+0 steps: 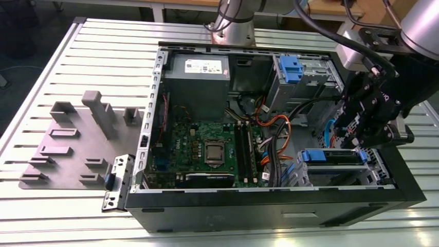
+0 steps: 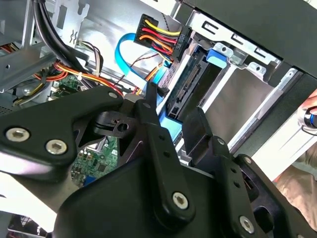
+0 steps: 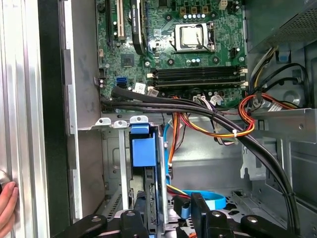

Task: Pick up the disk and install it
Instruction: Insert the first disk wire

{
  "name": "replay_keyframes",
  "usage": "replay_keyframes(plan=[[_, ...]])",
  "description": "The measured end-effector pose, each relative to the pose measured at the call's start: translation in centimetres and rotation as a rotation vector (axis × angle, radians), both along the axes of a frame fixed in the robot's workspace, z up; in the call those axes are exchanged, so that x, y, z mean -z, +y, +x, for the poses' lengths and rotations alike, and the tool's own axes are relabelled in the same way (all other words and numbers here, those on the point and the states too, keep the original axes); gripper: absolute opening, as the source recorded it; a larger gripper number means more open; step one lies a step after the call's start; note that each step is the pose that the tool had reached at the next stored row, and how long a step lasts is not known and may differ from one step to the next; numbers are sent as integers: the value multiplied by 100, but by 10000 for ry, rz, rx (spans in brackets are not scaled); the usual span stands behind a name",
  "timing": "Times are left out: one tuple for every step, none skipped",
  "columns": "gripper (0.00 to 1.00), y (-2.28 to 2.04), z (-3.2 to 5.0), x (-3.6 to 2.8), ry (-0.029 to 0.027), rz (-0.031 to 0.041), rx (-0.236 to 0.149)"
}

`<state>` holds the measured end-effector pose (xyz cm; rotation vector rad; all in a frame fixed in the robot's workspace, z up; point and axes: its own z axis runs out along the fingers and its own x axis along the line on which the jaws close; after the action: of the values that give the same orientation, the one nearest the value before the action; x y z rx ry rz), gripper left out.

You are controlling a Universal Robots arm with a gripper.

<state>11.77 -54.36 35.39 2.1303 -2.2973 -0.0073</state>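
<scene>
Just look at 8 o'clock from the gripper (image 1: 370, 141), open and holding nothing, to find the disk (image 1: 332, 163) close by, long side running 9 to 3 in the exterior view.

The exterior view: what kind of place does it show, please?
Probably a robotics lab or test bench for computer assembly. An open computer case lies on a slatted metal table, a grey fixture plate with pegs lies beside it, and the gripper works at the drive bay where the disk sits.
</scene>
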Motion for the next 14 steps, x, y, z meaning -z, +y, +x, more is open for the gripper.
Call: replay_keyframes(plan=[[48, 0, 0, 5, 0, -4, 1], [48, 1, 0, 9, 0, -6, 0], [48, 0, 0, 9, 0, -9, 0], [48, 1, 0, 9, 0, -9, 0], [48, 0, 0, 9, 0, -9, 0], [48, 0, 0, 9, 0, -10, 0], [48, 0, 0, 10, 0, -8, 0], [48, 0, 0, 10, 0, -9, 0], [48, 0, 0, 10, 0, -10, 0], [48, 0, 0, 10, 0, -10, 0], [47, 1, 0, 10, 0, -10, 0], [47, 0, 0, 10, 0, -10, 0], [34, 0, 0, 10, 0, -11, 0], [34, 0, 0, 10, 0, -11, 0]])
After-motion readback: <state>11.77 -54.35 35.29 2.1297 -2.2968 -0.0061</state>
